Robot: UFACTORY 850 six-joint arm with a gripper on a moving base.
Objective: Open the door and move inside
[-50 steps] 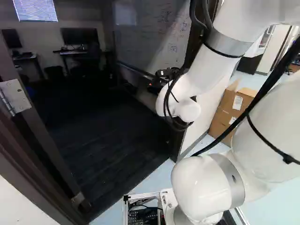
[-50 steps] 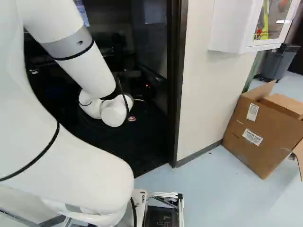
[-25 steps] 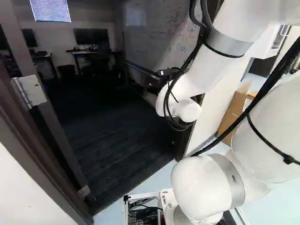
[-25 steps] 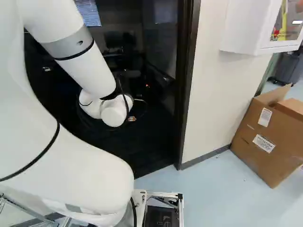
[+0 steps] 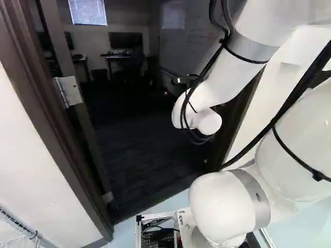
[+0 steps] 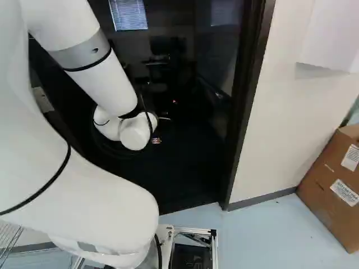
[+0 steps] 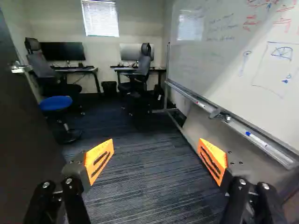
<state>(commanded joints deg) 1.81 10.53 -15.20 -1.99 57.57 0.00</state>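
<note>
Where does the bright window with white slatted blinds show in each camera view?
Left base view: the window is at the top, left of middle.
Right base view: at the top, just right of the white arm.
Wrist view: ahead of the open jaws, on the far wall.
Shared landmark: the flat rectangular monitor on the black desk nearest the large whiteboard.
</note>
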